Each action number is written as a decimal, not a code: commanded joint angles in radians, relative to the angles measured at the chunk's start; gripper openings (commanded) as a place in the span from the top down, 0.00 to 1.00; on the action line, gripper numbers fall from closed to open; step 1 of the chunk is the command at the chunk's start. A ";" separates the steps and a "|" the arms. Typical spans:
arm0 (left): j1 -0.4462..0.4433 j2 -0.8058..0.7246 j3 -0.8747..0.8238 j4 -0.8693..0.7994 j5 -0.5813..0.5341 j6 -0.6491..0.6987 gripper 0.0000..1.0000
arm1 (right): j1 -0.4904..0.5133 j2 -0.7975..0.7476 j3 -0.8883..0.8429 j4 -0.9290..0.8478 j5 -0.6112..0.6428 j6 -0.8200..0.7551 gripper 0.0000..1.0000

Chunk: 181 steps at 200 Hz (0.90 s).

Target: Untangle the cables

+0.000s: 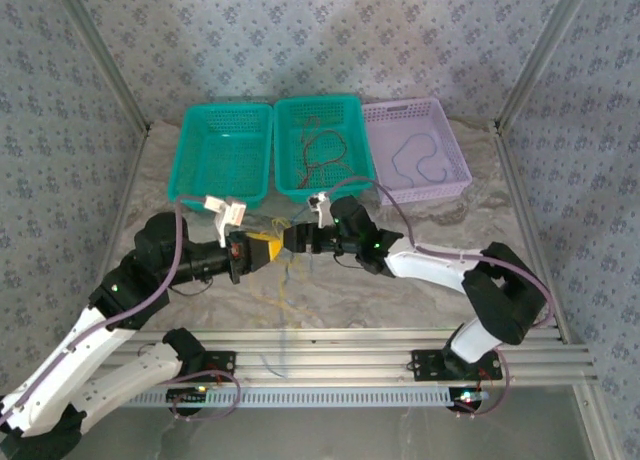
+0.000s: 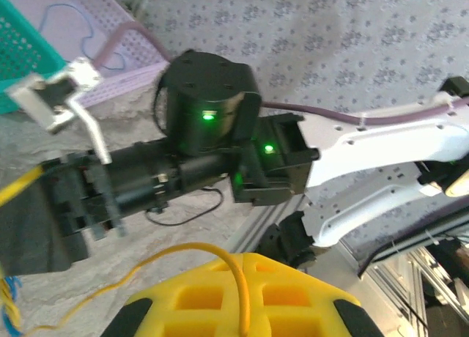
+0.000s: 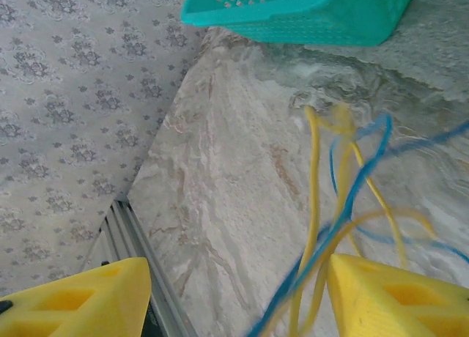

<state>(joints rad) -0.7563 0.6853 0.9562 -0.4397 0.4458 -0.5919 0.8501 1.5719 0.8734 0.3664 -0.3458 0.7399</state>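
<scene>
Marbled surface [image 1: 330, 305], six o'clock of the middle teal basket [image 1: 318, 101]: seemingly limp, featherweight yellow and blue cables [image 3: 315, 176], left tool [image 1: 270, 250] clamping one yellow strand [image 2: 238, 275], right tool [image 3: 234, 293] gaping around them; best pinched beside the tangle.

At the far side of the tabletop [image 1: 400, 300] stand, in a row, the left basket [image 1: 190, 150], middle basket [image 1: 318, 101] and right basket [image 1: 405, 104]; cables [image 1: 322, 145] lie in the middle one, one cable [image 1: 420, 158] in the right; before them, loose cables [image 1: 285, 280] trail on the tabletop.
</scene>
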 commanded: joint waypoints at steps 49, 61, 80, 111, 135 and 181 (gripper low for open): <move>-0.018 -0.015 -0.002 0.030 0.006 0.039 1.00 | 0.002 0.053 0.024 -0.058 0.080 0.042 0.45; -0.018 -0.014 -0.002 0.027 0.005 0.043 1.00 | 0.005 0.046 0.023 -0.068 0.062 0.022 0.49; -0.018 -0.018 0.002 0.019 -0.009 0.056 1.00 | 0.015 0.011 -0.011 -0.047 0.030 -0.012 0.49; -0.018 -0.016 0.004 0.019 -0.022 0.072 1.00 | 0.029 0.013 -0.031 0.001 -0.135 -0.062 0.46; -0.018 0.000 -0.001 0.039 -0.009 0.071 1.00 | 0.029 0.043 -0.044 0.078 -0.225 -0.045 0.45; -0.018 -0.009 0.009 0.001 -0.021 0.088 1.00 | 0.051 0.105 -0.027 0.126 -0.325 -0.036 0.46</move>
<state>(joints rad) -0.7681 0.6891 0.9562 -0.4431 0.4301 -0.5327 0.8799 1.6348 0.8310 0.4557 -0.5709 0.7177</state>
